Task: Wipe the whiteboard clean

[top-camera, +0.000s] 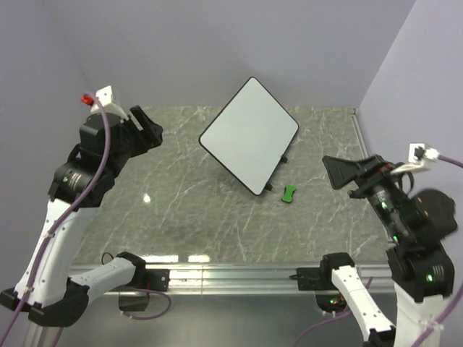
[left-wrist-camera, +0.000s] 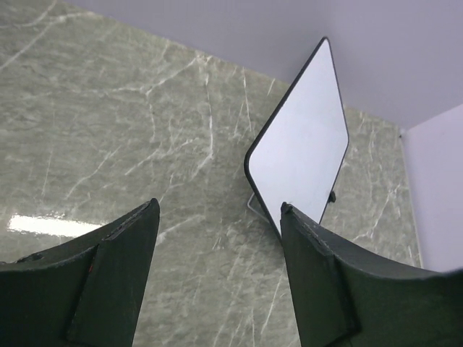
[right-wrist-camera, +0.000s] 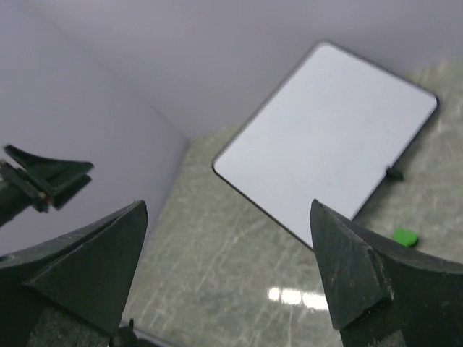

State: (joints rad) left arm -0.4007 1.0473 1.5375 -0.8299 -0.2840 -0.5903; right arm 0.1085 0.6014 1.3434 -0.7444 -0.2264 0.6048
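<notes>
The whiteboard [top-camera: 249,134] stands tilted on small black feet at the back middle of the table, its white face blank. It also shows in the left wrist view [left-wrist-camera: 302,150] and in the right wrist view [right-wrist-camera: 329,130]. A small green eraser [top-camera: 289,193] lies on the table just off the board's near right corner, and shows in the right wrist view [right-wrist-camera: 405,236]. My left gripper [top-camera: 150,129] is open and empty, held above the table left of the board. My right gripper [top-camera: 340,173] is open and empty, raised to the right of the eraser.
The grey marble table [top-camera: 188,217] is walled by lavender panels at the back and both sides. A metal rail [top-camera: 231,275] runs along its near edge with both arm bases on it. A bright light reflection lies on the table [top-camera: 147,197].
</notes>
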